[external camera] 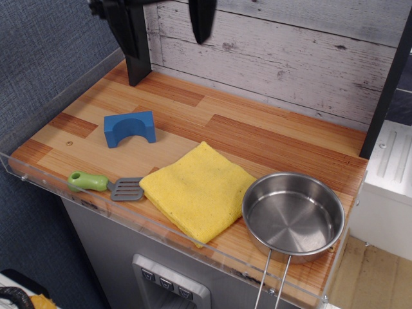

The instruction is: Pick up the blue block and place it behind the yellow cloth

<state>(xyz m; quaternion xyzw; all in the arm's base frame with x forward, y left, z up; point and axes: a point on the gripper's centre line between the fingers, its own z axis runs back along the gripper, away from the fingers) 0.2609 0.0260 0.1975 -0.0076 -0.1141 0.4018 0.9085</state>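
Note:
The blue block [130, 128] lies on the wooden counter at the left, its arch opening facing the front. The yellow cloth [197, 190] lies folded near the front edge, to the right of the block. My gripper [161, 19] hangs high at the top of the view, above the back left of the counter and well above and behind the block. Its two dark fingers are spread wide apart and hold nothing. One finger [201, 19] shows clearly; the other overlaps the black post.
A steel pan [293, 215] sits at the front right, touching the cloth's right corner. A spatula with a green handle [106, 184] lies left of the cloth. A black post [137, 58] stands at the back left. A clear plastic rim [38, 177] edges the counter.

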